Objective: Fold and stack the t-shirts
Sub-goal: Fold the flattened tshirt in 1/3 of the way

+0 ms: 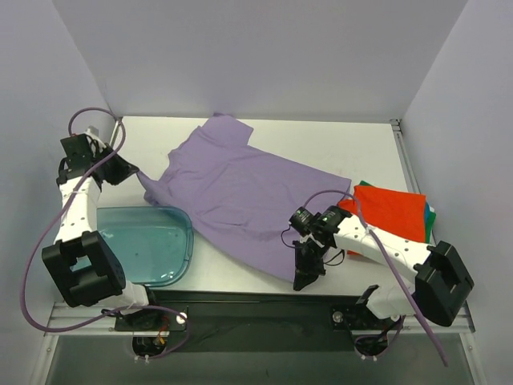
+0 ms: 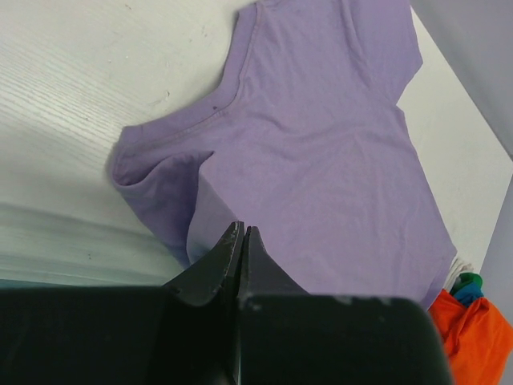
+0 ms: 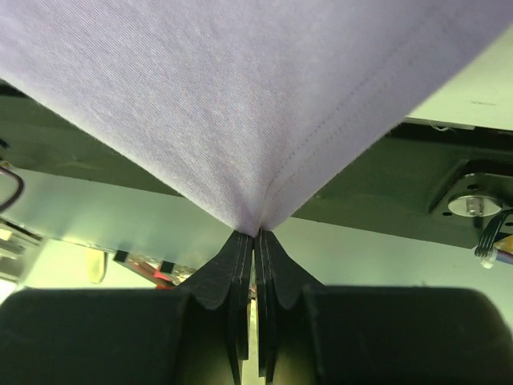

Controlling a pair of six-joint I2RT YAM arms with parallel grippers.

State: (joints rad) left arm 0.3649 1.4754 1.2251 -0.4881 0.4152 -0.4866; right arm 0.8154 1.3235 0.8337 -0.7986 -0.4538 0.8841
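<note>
A lavender t-shirt lies spread across the middle of the table, neck toward the left. My left gripper is at its left sleeve, and the cloth draws to a point there. In the left wrist view the fingertips are pressed together over a raised fold of the lavender t-shirt. My right gripper is shut on the shirt's near hem corner and holds it up over the table's front edge. A folded orange-red t-shirt lies at the right on a green one, of which only an edge shows.
A translucent blue tray sits at the front left, its rim overlapping the lavender shirt's edge. White walls close in the table at the back and both sides. A dark rail runs along the front edge by the arm bases.
</note>
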